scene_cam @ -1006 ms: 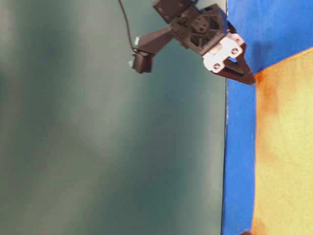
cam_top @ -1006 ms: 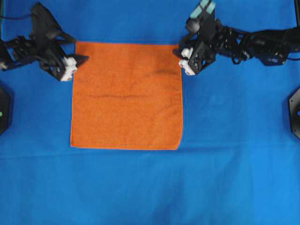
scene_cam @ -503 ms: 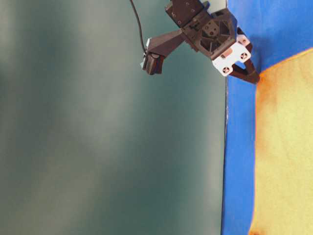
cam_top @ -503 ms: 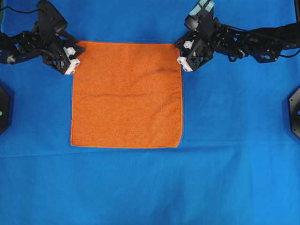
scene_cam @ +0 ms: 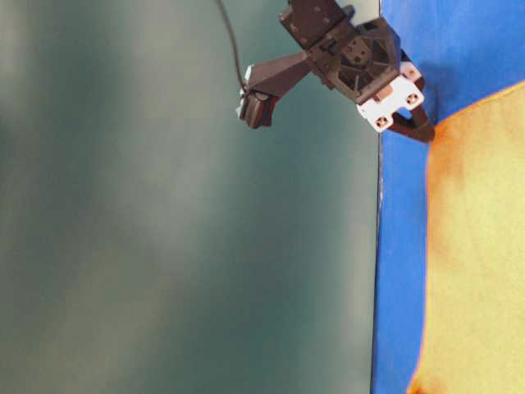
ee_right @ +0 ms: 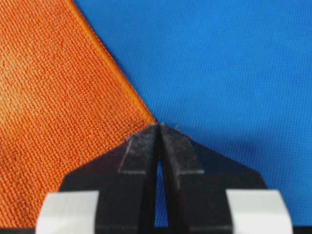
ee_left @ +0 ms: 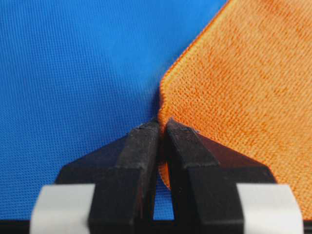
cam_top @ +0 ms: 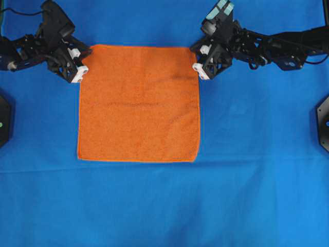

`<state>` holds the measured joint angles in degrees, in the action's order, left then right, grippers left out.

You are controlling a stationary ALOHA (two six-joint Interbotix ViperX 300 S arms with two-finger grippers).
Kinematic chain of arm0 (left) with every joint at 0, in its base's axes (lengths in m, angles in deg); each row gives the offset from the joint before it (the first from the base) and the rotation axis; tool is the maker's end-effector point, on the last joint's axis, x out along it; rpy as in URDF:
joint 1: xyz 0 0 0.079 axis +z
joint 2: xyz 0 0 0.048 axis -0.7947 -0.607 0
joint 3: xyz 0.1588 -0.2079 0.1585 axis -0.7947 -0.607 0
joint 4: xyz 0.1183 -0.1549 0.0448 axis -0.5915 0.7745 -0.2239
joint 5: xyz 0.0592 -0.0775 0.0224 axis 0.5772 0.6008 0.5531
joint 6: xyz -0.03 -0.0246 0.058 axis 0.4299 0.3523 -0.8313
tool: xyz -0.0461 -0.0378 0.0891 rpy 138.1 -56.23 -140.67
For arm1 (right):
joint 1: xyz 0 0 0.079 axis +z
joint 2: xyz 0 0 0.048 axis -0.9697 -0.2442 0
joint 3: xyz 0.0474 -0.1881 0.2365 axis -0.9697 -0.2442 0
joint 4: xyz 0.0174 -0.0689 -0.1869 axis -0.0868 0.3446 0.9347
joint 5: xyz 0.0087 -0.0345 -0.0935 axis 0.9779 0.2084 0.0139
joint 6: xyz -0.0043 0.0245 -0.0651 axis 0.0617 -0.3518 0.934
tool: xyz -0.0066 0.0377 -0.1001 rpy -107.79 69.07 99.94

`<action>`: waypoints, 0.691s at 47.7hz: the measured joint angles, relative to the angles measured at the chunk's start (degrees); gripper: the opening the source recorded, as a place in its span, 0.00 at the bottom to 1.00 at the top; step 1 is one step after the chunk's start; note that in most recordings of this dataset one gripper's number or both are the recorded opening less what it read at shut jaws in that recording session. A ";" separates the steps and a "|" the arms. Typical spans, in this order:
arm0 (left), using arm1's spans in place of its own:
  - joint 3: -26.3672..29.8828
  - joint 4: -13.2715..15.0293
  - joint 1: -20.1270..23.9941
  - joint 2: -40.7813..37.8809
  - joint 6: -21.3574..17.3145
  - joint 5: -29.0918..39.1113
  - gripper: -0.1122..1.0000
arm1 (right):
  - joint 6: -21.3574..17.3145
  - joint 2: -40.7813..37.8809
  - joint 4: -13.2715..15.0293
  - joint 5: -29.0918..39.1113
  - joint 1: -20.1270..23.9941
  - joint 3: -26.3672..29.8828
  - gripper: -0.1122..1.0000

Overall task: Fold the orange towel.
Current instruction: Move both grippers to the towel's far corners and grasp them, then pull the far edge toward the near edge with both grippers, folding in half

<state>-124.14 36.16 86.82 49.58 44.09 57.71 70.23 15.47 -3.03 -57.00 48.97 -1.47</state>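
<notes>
Left gripper [ee_left: 159,127] jaws pinched together; right gripper [ee_right: 159,129] likewise.

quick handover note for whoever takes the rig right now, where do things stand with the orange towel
Left end effector: shut on the top-left corner of the orange towel, as the overhead view shows it.
Right end effector: shut on the top-right corner; the wrist view shows the hem pinched at the tips.
Towel: spread flat and square on the blue cloth, no fold in it yet.
Done: both far corners gripped.
Left: probably lift both corners and carry them over to the near edge, lay them down, release, then check the fold.
</notes>
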 measured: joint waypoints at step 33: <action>-0.79 0.00 -4.48 10.28 -0.18 7.38 0.12 | -0.35 6.33 0.00 1.67 2.81 -1.76 0.12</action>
<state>-124.93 36.16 82.34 59.87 43.92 65.09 69.88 21.79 -3.03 -55.33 51.78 -3.23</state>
